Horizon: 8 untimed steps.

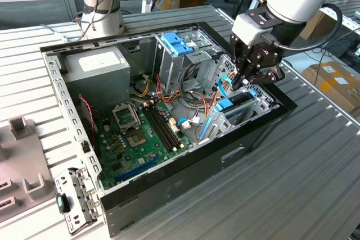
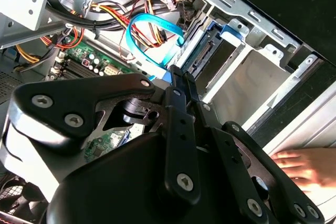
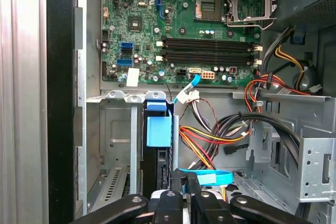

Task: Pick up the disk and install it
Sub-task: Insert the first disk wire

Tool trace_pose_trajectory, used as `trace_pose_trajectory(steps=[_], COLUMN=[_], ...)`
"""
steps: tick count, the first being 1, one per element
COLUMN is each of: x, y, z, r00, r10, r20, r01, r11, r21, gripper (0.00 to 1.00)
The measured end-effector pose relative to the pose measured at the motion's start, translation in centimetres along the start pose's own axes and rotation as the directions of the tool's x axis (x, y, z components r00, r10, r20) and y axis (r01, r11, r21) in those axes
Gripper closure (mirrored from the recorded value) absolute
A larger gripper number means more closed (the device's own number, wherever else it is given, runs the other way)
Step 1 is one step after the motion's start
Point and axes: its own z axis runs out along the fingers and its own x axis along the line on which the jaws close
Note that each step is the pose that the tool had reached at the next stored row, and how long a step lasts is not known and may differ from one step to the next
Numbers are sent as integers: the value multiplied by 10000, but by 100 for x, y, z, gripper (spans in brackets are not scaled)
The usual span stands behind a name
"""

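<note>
The gripper (image 1: pixel 243 82) reaches down into the drive cage (image 3: pixel 118 129) at the exterior view's right end of an open computer case (image 1: pixel 169 195). Its fingers (image 3: pixel 174 196) are drawn close together with only a thin gap, most likely closed on something thin. The disk (image 2: pixel 202 51) stands on edge in a slot of that cage, right at the fingertips. Its blue rail (image 3: pixel 159 131) sits at the slot's mouth on the side facing the motherboard (image 3: pixel 173 24). The work appears to be at the seating stage, with the disk in the cage rather than carried. To do this well, any push should run straight along the slot so both rails stay in their guides. It should also keep clear of the blue data cable (image 3: pixel 210 177) and the coloured power wires (image 3: pixel 210 140) just beside the fingers. The gripper's body hides the contact point, so it cannot be told whether the fingertips hold a part of the disk or something else beside it. How deep the disk sits and whether it is latched cannot be told either. A person's hand (image 2: pixel 304 163) rests outside the case wall, partly cut off.
</note>
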Motion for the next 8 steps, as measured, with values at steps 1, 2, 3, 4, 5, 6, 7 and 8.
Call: trace_pose_trajectory(steps=[1,2,3,4,5,6,7,8], x=[0,0,1,6,12,31,48,52], y=[0,1,1,1,2,2,2,3], z=[0,0,0,0,-1,-3,-4,-3], r00=[10000,10000,10000,10000,10000,10000,10000,10000], r10=[0,0,0,-1,0,0,0,-2], r20=[0,0,-1,0,0,-1,0,3], r01=[0,0,0,1,0,0,0,2], r11=[10000,10000,10000,10000,10000,10000,10000,10000], r21=[0,0,0,0,0,0,0,21], gripper=[84,84,84,84,84,84,84,84])
